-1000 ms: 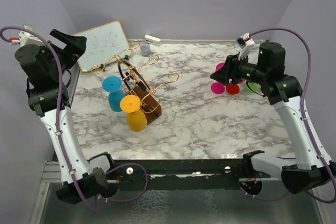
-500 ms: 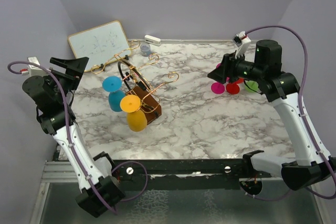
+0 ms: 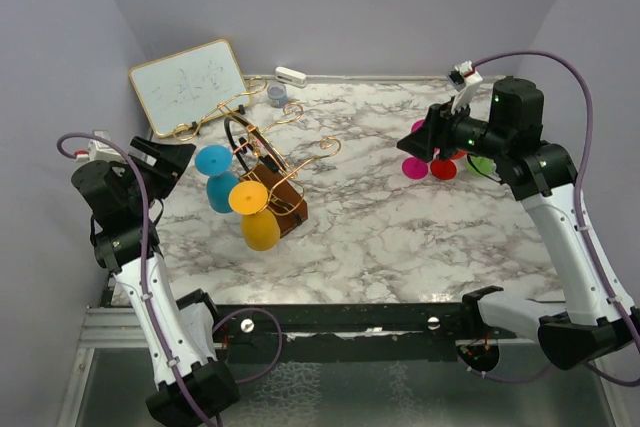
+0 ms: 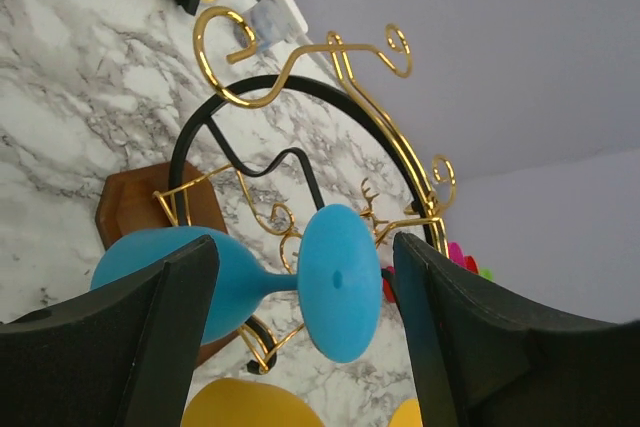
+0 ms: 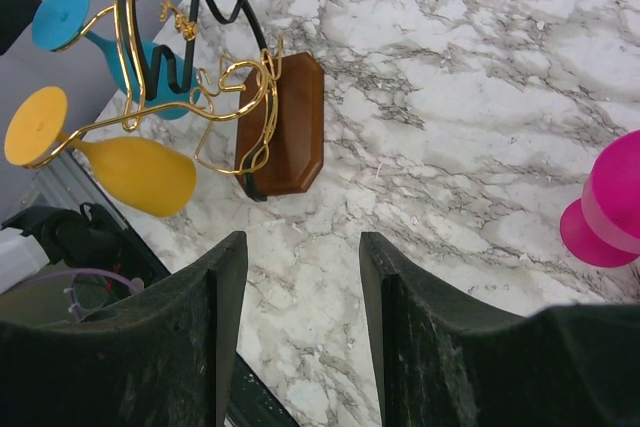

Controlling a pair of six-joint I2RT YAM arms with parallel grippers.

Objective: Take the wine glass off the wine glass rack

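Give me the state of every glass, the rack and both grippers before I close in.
Rack: standing on the table, holding two glasses.
Blue glass: hanging on the rack, not gripped.
Yellow glass: hanging on the rack, not gripped.
Pink glass: on the table, off the rack.
Red glass: on the table, off the rack.
Green glass: on the table, partly hidden.
Left gripper: open, empty.
Right gripper: open, empty.
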